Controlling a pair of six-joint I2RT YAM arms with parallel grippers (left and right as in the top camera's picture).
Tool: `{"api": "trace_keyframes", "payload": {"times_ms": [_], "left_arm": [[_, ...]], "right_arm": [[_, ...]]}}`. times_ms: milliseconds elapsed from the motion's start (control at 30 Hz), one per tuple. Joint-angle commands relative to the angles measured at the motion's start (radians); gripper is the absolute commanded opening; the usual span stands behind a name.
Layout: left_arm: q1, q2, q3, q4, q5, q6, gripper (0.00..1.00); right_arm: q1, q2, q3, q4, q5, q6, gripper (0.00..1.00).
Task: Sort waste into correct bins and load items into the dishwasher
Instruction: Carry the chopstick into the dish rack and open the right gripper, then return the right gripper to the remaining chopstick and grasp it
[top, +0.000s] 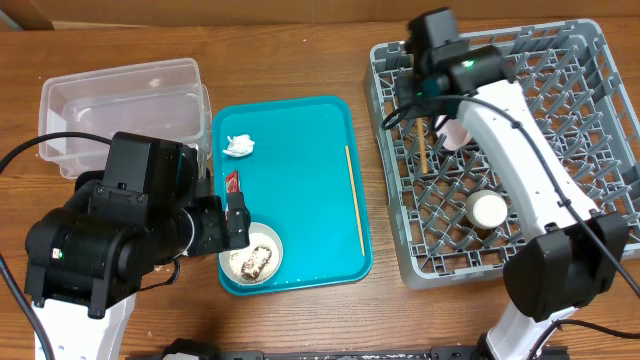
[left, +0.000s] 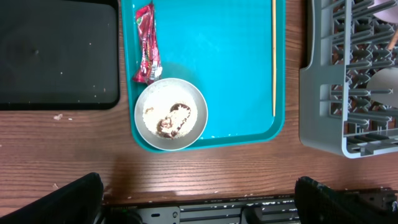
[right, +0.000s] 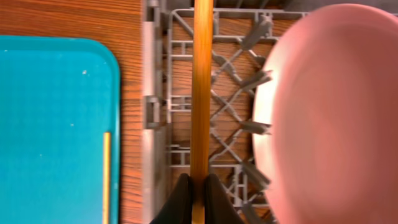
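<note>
My right gripper is shut on a wooden chopstick, holding it over the left side of the grey dish rack, next to the pinkish plate standing in it. A white cup sits in the rack. A second chopstick lies on the teal tray, with a crumpled tissue, a red wrapper and a white bowl holding rice scraps. My left gripper is open above the teal tray's left side, near the bowl.
The clear tub stands at the back left. The black tray lies left of the teal tray, hidden under my left arm in the overhead view. Crumbs dot the wood near the black tray.
</note>
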Motion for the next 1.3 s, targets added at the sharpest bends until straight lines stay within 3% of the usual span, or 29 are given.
{"api": "trace_keyframes", "payload": {"times_ms": [0, 233, 433, 467, 533, 600, 733, 1133, 1267], "left_arm": [[-0.004, 0.001, 0.013, 0.002, -0.013, 0.016, 1.0], [-0.004, 0.001, 0.013, 0.002, -0.013, 0.016, 1.0], [-0.004, 0.001, 0.013, 0.002, -0.013, 0.016, 1.0], [-0.004, 0.001, 0.013, 0.002, -0.013, 0.016, 1.0], [-0.004, 0.001, 0.013, 0.002, -0.013, 0.016, 1.0], [-0.004, 0.001, 0.013, 0.002, -0.013, 0.016, 1.0], [-0.004, 0.001, 0.013, 0.002, -0.013, 0.016, 1.0], [-0.004, 0.001, 0.013, 0.002, -0.013, 0.016, 1.0], [-0.004, 0.001, 0.013, 0.002, -0.013, 0.016, 1.0]], "right_arm": [[-0.017, 0.028, -0.017, 0.004, -0.093, -0.059, 0.04], [0.012, 0.08, -0.048, -0.017, -0.093, -0.09, 0.04], [0.042, 0.08, -0.047, -0.022, -0.092, -0.033, 0.06], [0.042, 0.08, -0.047, -0.022, -0.092, -0.025, 0.27], [0.041, 0.08, -0.047, -0.023, -0.067, -0.022, 0.54], [0.042, 0.079, -0.045, -0.03, -0.059, -0.022, 0.54], [0.067, 0.059, -0.043, -0.072, -0.099, -0.022, 0.38], [0.299, 0.04, -0.053, -0.115, -0.166, 0.061, 0.3], [0.338, 0.04, -0.113, -0.072, -0.109, 0.197, 0.31]]}}
